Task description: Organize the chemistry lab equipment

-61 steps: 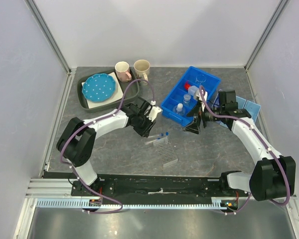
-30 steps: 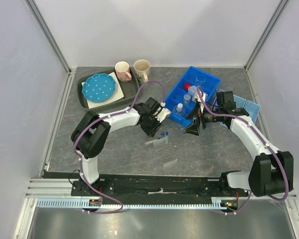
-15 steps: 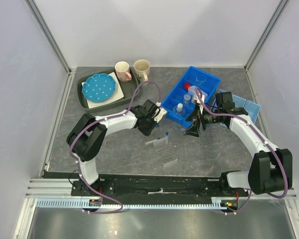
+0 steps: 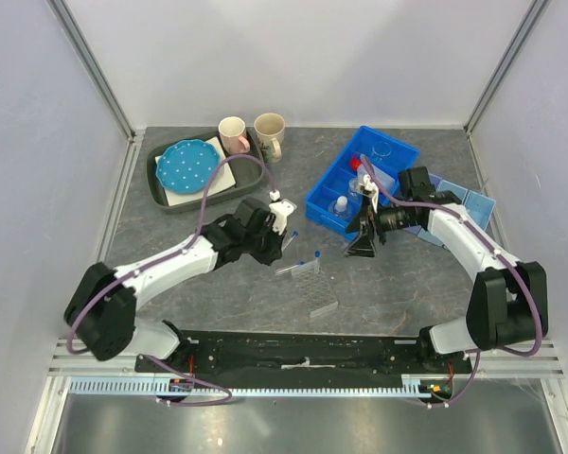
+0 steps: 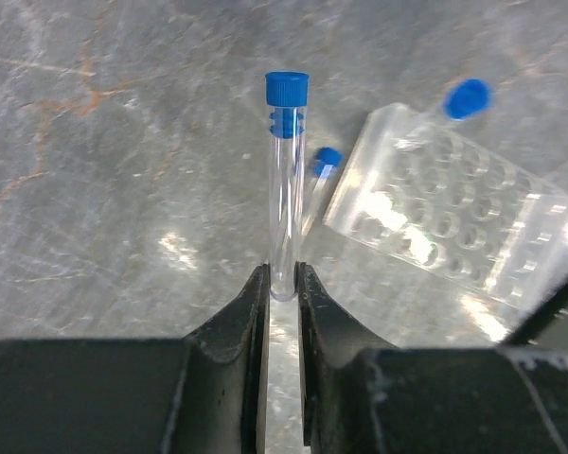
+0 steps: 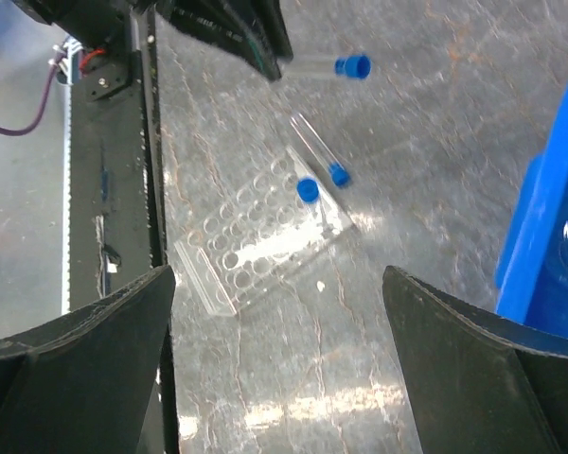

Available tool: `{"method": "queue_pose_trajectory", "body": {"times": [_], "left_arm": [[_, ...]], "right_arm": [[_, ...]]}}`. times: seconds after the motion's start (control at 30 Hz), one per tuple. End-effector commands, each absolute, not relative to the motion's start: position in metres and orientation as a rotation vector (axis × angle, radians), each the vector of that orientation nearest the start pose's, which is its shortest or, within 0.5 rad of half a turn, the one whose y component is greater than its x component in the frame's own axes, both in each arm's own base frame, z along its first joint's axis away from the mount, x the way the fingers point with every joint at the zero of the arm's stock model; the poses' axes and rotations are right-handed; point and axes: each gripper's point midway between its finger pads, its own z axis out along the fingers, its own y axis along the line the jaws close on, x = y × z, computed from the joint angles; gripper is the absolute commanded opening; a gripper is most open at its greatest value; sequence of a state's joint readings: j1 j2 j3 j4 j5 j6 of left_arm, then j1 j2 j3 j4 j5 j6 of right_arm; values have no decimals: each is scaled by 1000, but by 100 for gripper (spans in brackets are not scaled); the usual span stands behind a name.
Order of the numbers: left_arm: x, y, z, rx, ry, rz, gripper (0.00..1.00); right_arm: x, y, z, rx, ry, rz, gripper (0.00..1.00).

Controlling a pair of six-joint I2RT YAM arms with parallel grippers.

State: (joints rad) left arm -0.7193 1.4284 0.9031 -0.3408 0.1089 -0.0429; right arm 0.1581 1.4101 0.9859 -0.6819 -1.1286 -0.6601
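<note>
Three blue-capped clear tubes are gathered near the middle of the table (image 4: pixel 170 189). The held tube (image 5: pixel 284 189) is pinched at its rounded bottom end by the left gripper (image 5: pixel 282 284), which is clenched on it. Its cap points away from the wrist and most of its length stands free above the surface. The right gripper (image 6: pixel 276 312) is spread wide with nothing in it, poised to the right of the clear tube rack (image 6: pixel 256 251), with the blue bin (image 6: pixel 549 208) at its side.

Only the tip of the held tube is gripped, on a smooth curved wall. A slip or a pivot is therefore to be feared if the arm is swung sharply or the cap is knocked against the rack. The rack is loose on the table and is judged light, so a misaligned push could shove it aside instead of seating the tube. Its holes are blurred by glare, which makes aiming harder. The second tube (image 5: pixel 314 189) lies just beside the rack's edge and could be sent rolling by any contact.

The held tube is slim, clear and apparently empty, and is closed by a ribbed blue push-in cap. The third tube (image 5: pixel 469 97) rests at the rack, with little but its cap clearly made out
</note>
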Motion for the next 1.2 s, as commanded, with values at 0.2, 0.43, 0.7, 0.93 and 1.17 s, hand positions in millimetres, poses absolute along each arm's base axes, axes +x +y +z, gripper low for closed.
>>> {"method": "queue_pose_trajectory", "body": {"times": [0.2,0.43,0.7,0.93,1.17], "left_arm": [[204,-299,175,781,1961,-1084,10],[193,-305,189,778,1906,-1165,10],[193,-307,185,783,1914,-1171,10],[193,-306,184,778,1915,-1164,10],[197,-296,179,727,1968,-1101,28]], "right_arm": [[283,242,209,-939,2068,1255,98],[269,272,215,-860,2166,1381,95],[251,286,209,-865,2221,1452,74],[245,292,206,-864,2246,1500,40],[241,295,213,-900,2199,1523,13]]}}
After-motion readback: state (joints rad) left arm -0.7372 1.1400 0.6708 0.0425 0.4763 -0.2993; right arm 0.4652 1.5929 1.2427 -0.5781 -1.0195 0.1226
